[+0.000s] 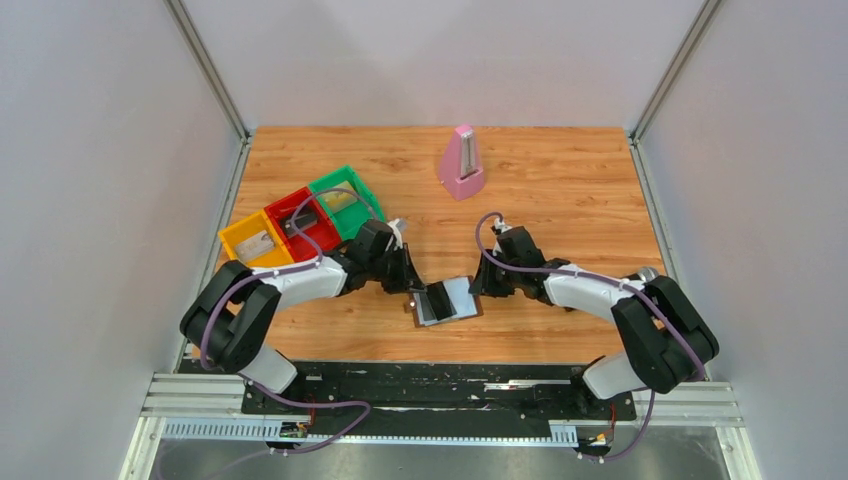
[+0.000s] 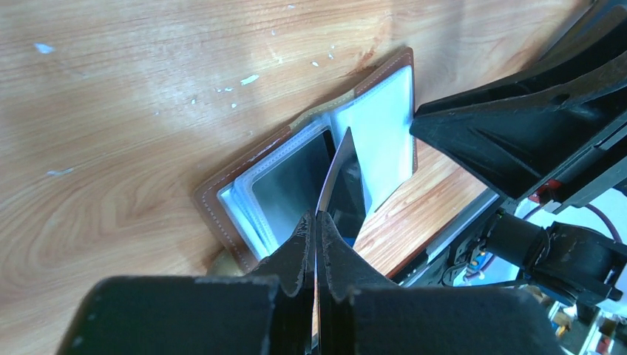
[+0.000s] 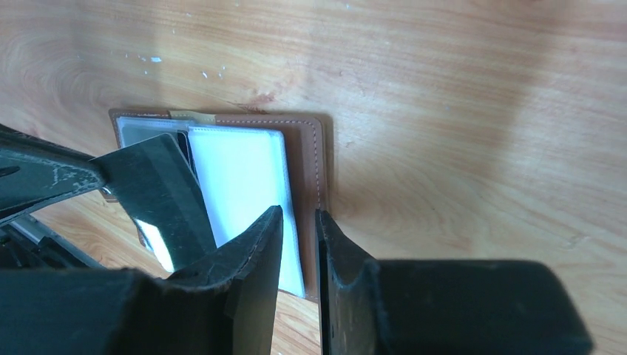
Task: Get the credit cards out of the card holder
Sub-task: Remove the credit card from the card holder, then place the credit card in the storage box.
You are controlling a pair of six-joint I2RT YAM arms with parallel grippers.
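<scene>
The card holder (image 1: 460,298), lower centre: left gripper (image 2: 316,220) clamped on a dark card (image 2: 347,185), we draw it straight out; right gripper (image 3: 299,216), jaws slightly apart, steadies the holder.

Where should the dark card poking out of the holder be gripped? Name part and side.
Pinch the dark card by its free end, coming from the left arm's side, as the left hand does: it tilts up out of the card holder, both faces exposed.

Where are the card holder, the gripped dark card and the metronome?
card holder (image 3: 306,148), right wrist view, brown rim
dark card (image 2: 352,185), left wrist view, flat face
metronome (image 1: 462,160), top view, front face
</scene>
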